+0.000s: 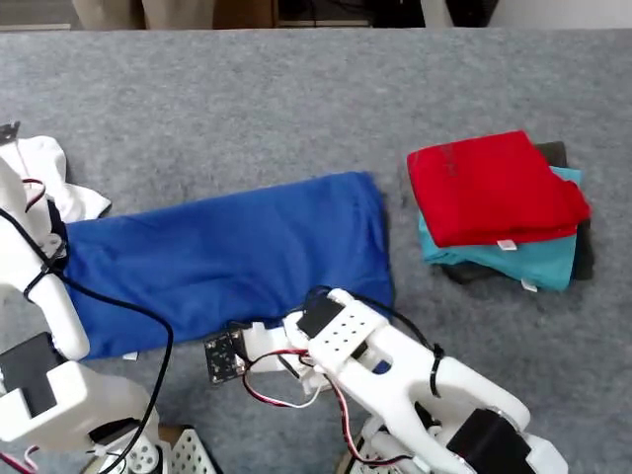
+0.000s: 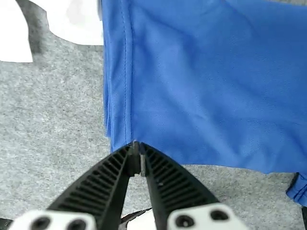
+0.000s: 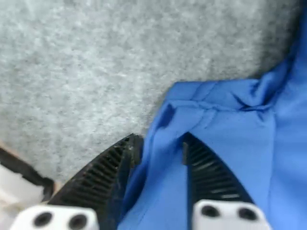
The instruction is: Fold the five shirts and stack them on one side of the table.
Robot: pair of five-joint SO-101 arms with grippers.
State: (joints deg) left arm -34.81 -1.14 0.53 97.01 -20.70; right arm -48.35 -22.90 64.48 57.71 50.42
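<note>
High view: you've got three done, a red shirt (image 1: 489, 188) on top of a teal shirt (image 1: 538, 259) and a dark shirt (image 1: 584, 247), stacked at the right side of the table (image 1: 296, 99). So you're on no. 4, the blue shirt (image 1: 227, 257), lying as a long band across the middle-left, w/ the white shirt (image 1: 44, 173) bunched just beyond its left end, not yet folded. The left arm (image 1: 44, 296) sits at the band's left end, the right arm (image 1: 395, 365) at its near edge. Left wrist view: the left gripper (image 2: 135, 155) is closed, tips meeting in the air above a hemmed corner of the blue shirt. It's holding nothing, w/ the cloth lying flat on the table below. Right wrist view: the right gripper (image 3: 160, 141) is closing on a bunched fold of blue cloth near a corner, fabric filling the gap btw the jaws, not yet a solid hold. Step, as I read it: getting the cloth gripped w/ the right arm only, ready for the next fold. The next move prob. needs the right arm alone lifting its end, carrying the cloth over w/o stretching it. If the right grip slips, re-grip deeper. After that it's onto the stack, then the white one last.
</note>
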